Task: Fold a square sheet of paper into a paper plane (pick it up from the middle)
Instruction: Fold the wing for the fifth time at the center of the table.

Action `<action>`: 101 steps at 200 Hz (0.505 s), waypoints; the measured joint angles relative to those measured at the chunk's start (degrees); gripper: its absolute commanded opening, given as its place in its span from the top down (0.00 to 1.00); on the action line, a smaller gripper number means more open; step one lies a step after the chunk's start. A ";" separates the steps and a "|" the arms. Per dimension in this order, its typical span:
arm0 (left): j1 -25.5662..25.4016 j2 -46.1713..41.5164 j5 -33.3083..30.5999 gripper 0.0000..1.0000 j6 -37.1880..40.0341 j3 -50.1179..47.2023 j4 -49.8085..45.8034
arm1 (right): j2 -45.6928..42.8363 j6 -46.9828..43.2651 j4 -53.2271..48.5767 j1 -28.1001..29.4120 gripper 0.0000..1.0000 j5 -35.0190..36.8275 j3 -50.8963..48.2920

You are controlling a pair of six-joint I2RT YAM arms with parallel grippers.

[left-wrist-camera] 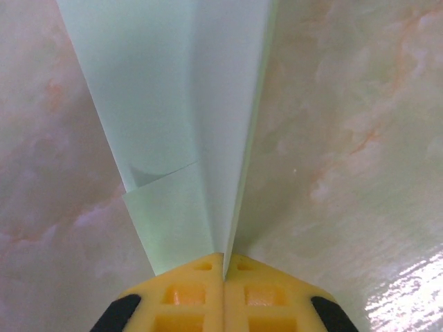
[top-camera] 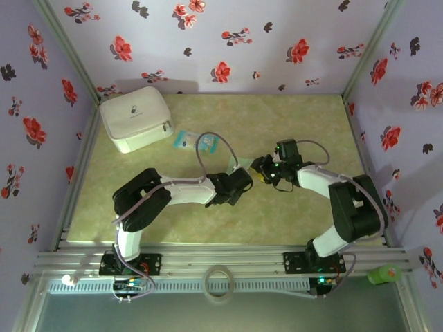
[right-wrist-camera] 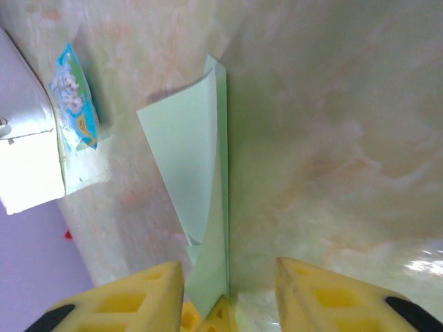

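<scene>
Left gripper (left-wrist-camera: 223,268) is clamping tight on the narrow end of the paper plane (left-wrist-camera: 187,104). Folded body is stretching toward 12 o'clock over the marbled table (left-wrist-camera: 360,138). Right gripper (right-wrist-camera: 228,280) is standing released, fingers apart either side of the plane. White pouch (top-camera: 135,117) is sitting at 10 o'clock from both.

This is a robot test cell, a staged booth and not a lived-in room. A left arm (top-camera: 149,197) and a right arm (top-camera: 346,204) are bolted to an aluminium rail (top-camera: 221,259) at the near edge of a pale marble-patterned counter (top-camera: 297,117). Lilac flowered backdrop walls (top-camera: 208,34) close three sides, framed by metal corner posts (top-camera: 68,47). Loose cables (top-camera: 199,153) and a tape roll (top-camera: 205,282) sit about the rig.
</scene>
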 measured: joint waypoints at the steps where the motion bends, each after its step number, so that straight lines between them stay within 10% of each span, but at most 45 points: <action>1: 0.04 -0.11 0.15 1.00 -0.09 -0.13 0.11 | -0.15 -0.11 -0.13 -0.02 0.58 0.04 0.00; 101: 7.43 -4.83 19.91 1.00 -7.43 -8.31 10.32 | -17.59 -1.03 -5.81 -1.05 0.57 6.64 -10.64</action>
